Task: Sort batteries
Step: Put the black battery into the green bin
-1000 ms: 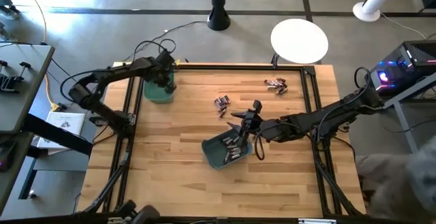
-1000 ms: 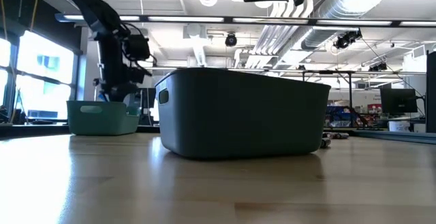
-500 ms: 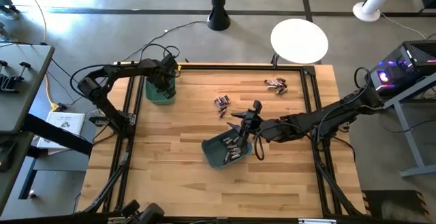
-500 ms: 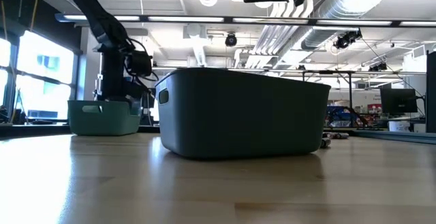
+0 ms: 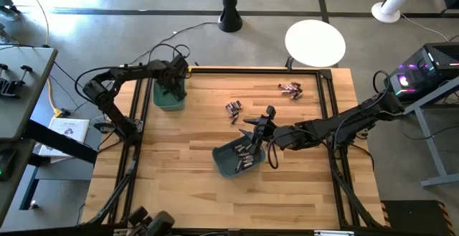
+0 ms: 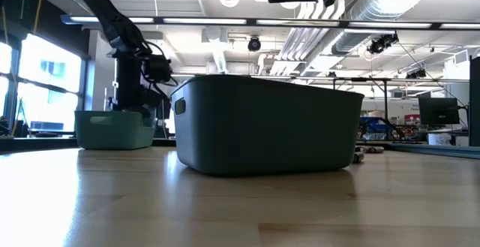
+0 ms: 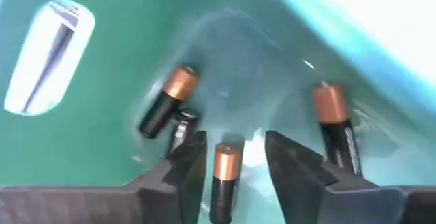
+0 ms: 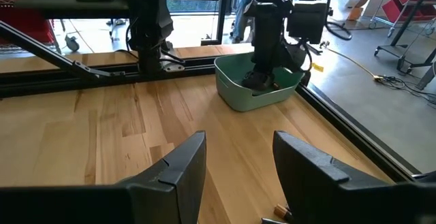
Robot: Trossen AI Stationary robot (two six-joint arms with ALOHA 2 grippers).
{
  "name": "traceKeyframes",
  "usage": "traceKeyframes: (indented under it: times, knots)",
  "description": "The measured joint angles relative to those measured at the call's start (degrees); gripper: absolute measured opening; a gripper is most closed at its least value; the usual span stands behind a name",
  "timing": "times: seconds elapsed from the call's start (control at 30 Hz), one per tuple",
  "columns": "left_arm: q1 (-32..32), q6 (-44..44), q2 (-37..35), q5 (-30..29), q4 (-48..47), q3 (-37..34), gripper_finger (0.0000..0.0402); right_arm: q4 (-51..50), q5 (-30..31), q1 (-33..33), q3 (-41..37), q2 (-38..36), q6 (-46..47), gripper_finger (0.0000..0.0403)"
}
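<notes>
The left gripper (image 7: 235,157), down inside the green bin (image 5: 169,96) at ten o'clock on the table (image 5: 186,178), has just spread its fingers, releasing a battery (image 7: 225,176) that lies between them. That cell counts as sorted. The right gripper (image 8: 238,163) hangs unclenched and empty above the dark bin (image 5: 240,158) near the middle.

My left gripper (image 7: 235,157) has sunk deeper into the teal bin (image 5: 169,96) and spread its fingers.

Satiny wood table (image 5: 179,164), smooth glossy plastic bin (image 7: 136,54), batteries (image 7: 167,100) w/ shiny copper-coloured metal tops.
</notes>
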Motion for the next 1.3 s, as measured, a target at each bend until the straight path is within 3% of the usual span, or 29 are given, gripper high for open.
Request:
traceKeyframes:
  times: [0.17, 0.33, 0.47, 0.6, 0.73, 0.8, 0.87, 1.0, 1.3]
  knots:
    - [-0.01, -1.56, -1.14, -2.39, -2.61, 2.86, 0.0171, 0.0, 0.02, 0.0, -0.02, 0.0, -1.12, 0.0163]
    - [-2.02, -4.3, -6.82, -2.34, -1.76, 3.29, 0.0173, -4.13, -0.03, 0.0, 0.0, -0.83, -0.42, 0.0163]
    - [-5.68, -4.62, -13.18, -2.33, -1.6, 3.29, 0.0169, -22.04, -1.56, 0.0, 0.0, -5.84, 8.26, 0.0163]
    - [-11.09, -6.11, -19.74, -2.27, -0.72, 3.23, 0.0166, -45.99, -11.38, 0.52, 0.02, -9.27, 22.61, 0.0163]
    - [-17.07, -7.66, -26.59, -2.28, 7.44, -0.98, 0.0166, -66.92, -21.63, 2.78, -0.02, -6.66, 32.91, 0.0163]
    - [-19.83, -8.26, -29.7, -2.11, 12.6, -4.44, 0.0166, -72.78, -22.99, 3.75, -0.11, -3.92, 35.07, 0.0163]
    - [-22.37, -8.63, -32.33, -1.8, 16.81, -7.87, 0.0166, -72.44, -20.28, 4.63, -0.13, -1.54, 32.78, 0.0163]
    - [-26.66, -8.9, -36.14, -1.64, 21.17, -13.11, 0.0166, -59.49, -17.01, 5.1, -0.36, 0.58, 17.19, 0.0161]
    - [-30.32, -10.08, -39.15, -1.6, 21.9, -16.97, 0.0166, -37.03, -29.73, -9.06, -18.61, -8.28, 2.58, 0.0132]
